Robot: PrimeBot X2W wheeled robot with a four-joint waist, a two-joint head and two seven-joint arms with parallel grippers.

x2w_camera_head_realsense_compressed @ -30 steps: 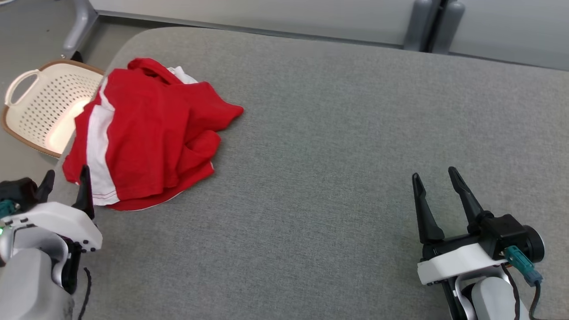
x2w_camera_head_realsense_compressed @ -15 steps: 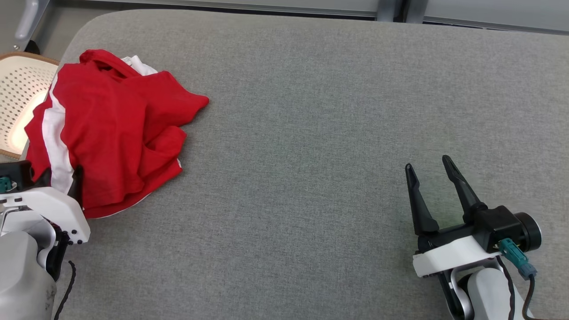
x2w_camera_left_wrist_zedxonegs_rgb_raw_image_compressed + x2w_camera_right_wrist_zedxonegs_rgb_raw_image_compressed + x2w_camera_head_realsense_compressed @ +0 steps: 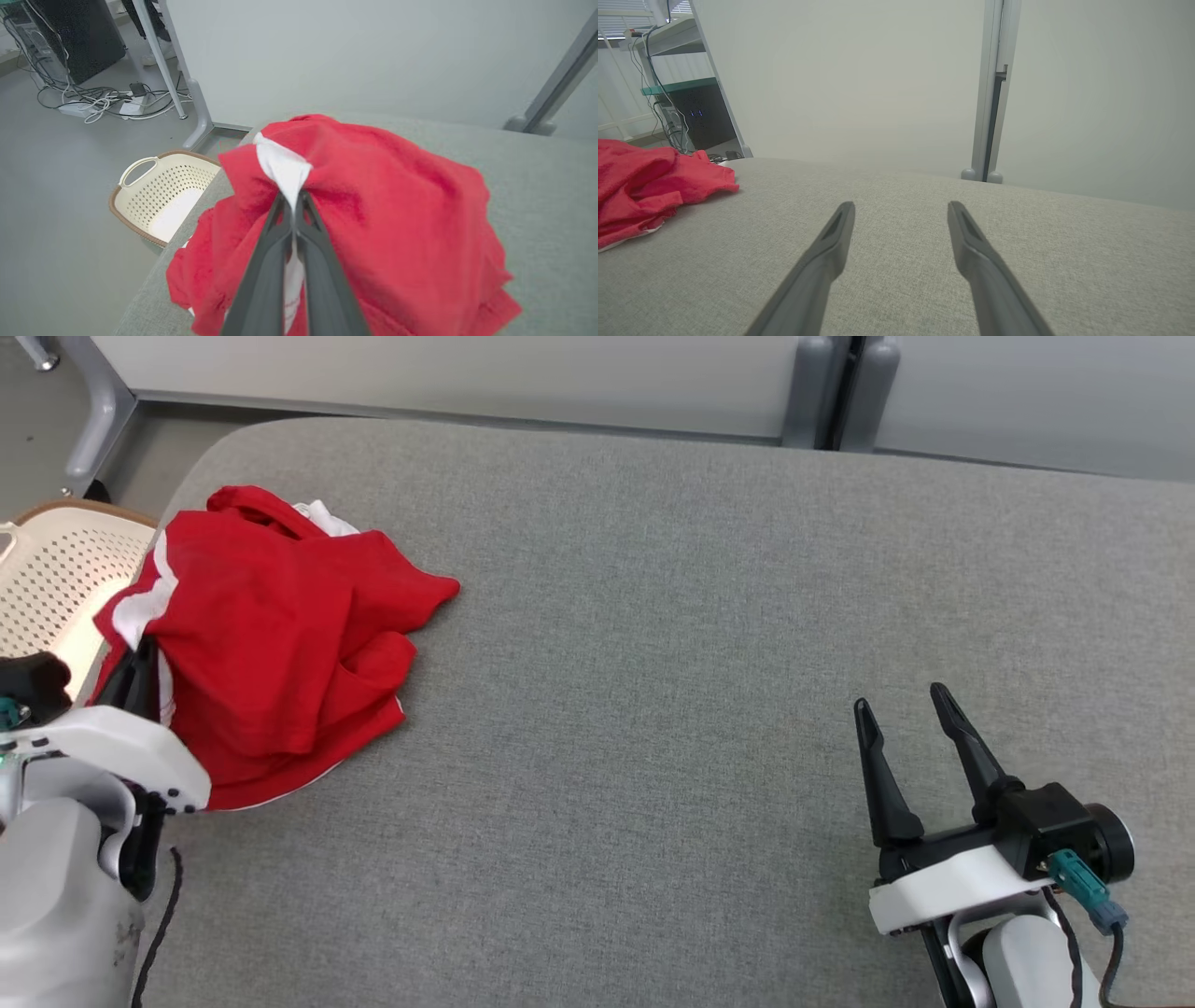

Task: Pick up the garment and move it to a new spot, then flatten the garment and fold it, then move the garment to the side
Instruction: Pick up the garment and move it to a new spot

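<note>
left fingers [image 3: 266, 261] closed since earlier, pinching crumpled red garment [image 3: 397, 210], right fingers [image 3: 822, 261] spread

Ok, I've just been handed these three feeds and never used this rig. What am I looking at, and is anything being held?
It is a wheeled robot with two arms, each ending in a two-fingered tool. The wide picture is from its head, looking down on a grey padded table. The other two are from wrist cameras, each looking along its own tool. One crumpled red and white garment lies near the table's left edge, with a cream basket on the floor beside it. The left tool is shut on a white strip of the garment. The right tool is open and empty, far from the garment.
</note>
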